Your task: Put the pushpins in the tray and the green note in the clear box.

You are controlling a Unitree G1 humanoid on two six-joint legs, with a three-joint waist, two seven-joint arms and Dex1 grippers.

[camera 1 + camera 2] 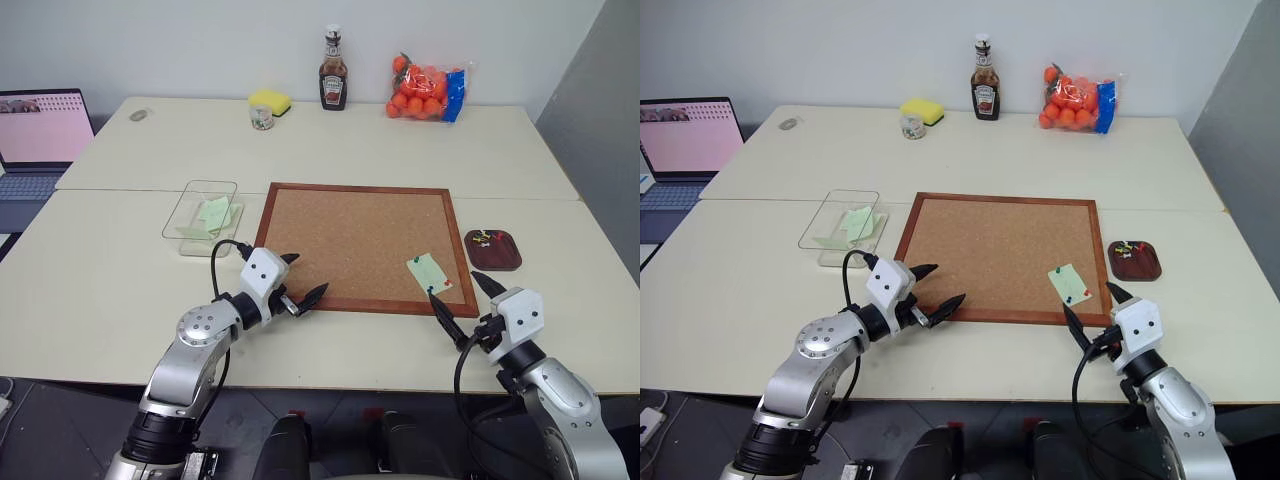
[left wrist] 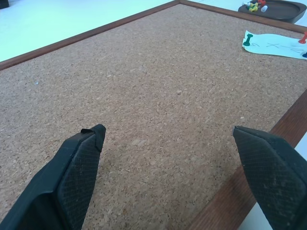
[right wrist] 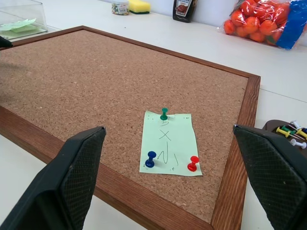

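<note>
Just ahead of the right gripper [image 1: 458, 303], near the close right corner of the cork board [image 1: 350, 235], the green note [image 3: 169, 142] is pinned flat by three pushpins: a green one [image 3: 164, 114] at the far edge, a blue one [image 3: 151, 159] and a red one [image 3: 193, 163] at the near corners. Both grippers are spread wide and nothing is held in either. The left gripper [image 1: 298, 283] is parked over the board's near left corner, with the clear box [image 1: 190, 241] a bit beyond it and to its left; some pale green paper is already seen inside. The tray [image 1: 507, 262] sits off the board, just past the right gripper and to its right, with a few pins in it already.

So pins probably get pulled first. Each head is tiny, so the right fingers should be narrowed before coming down, lined up square on one head, then lifted straight out so the paper isn't torn or dragged. Near-corner pins look easiest.
</note>
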